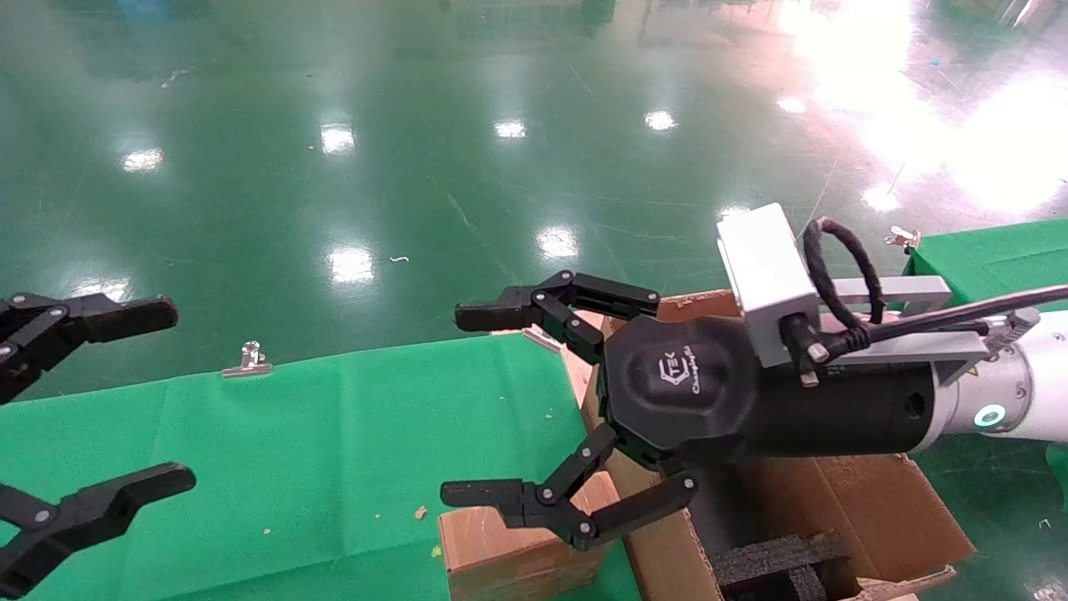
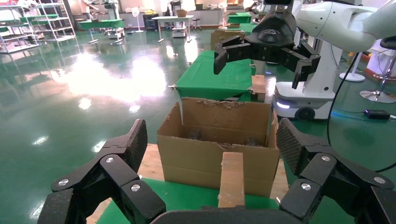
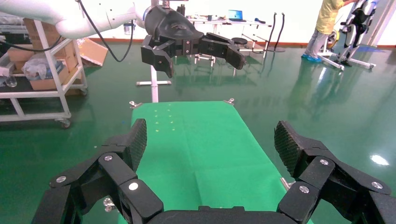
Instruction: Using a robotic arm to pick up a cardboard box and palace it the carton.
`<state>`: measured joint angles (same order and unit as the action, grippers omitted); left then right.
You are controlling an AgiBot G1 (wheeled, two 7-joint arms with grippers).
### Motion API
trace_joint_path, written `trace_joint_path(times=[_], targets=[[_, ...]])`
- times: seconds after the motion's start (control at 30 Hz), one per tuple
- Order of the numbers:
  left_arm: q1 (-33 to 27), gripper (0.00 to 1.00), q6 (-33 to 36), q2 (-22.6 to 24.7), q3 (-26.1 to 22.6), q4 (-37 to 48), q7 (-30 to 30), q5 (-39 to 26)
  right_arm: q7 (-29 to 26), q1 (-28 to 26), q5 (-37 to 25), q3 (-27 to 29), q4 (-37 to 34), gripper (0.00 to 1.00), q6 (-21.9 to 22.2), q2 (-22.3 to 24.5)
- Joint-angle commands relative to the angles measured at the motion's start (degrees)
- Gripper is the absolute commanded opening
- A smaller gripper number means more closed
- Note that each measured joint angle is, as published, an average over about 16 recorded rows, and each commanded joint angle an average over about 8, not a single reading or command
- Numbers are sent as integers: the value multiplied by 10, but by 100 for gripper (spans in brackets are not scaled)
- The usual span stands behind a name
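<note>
Two black linked-finger grippers are in view, both spread wide and holding nothing. The right gripper (image 1: 476,405), on the glossy white robotic arm (image 1: 1014,392) with the teal light ring, hangs above the edge of the green-covered table (image 1: 292,451). The small closed brown cardboard box (image 1: 513,551) lies on the table below its lower finger, against the large brown corrugated carton (image 1: 868,509) with black foam inserts. The left gripper (image 1: 158,396) hovers over the table's left end.

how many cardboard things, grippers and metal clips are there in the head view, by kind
cardboard box: 1
carton: 1
grippers, left gripper and right gripper: 2
metal clips: 3
total: 7
</note>
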<state>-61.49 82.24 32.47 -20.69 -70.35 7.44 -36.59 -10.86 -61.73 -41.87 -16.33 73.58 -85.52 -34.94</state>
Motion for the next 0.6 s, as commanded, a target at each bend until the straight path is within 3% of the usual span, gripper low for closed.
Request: trace_joint_path(times=[0.03, 0.43, 0.5, 0.6], targets=[[0, 100, 0, 0, 0, 0, 0, 0, 0, 0, 0, 0, 0, 100, 0, 0], [0, 100, 0, 0, 0, 0, 0, 0, 0, 0, 0, 0, 0, 100, 0, 0], [0, 82, 0, 0, 0, 0, 0, 0, 0, 0, 0, 0, 0, 100, 0, 0], [0, 45, 0, 0, 0, 0, 0, 0, 0, 0, 0, 0, 0, 100, 0, 0]])
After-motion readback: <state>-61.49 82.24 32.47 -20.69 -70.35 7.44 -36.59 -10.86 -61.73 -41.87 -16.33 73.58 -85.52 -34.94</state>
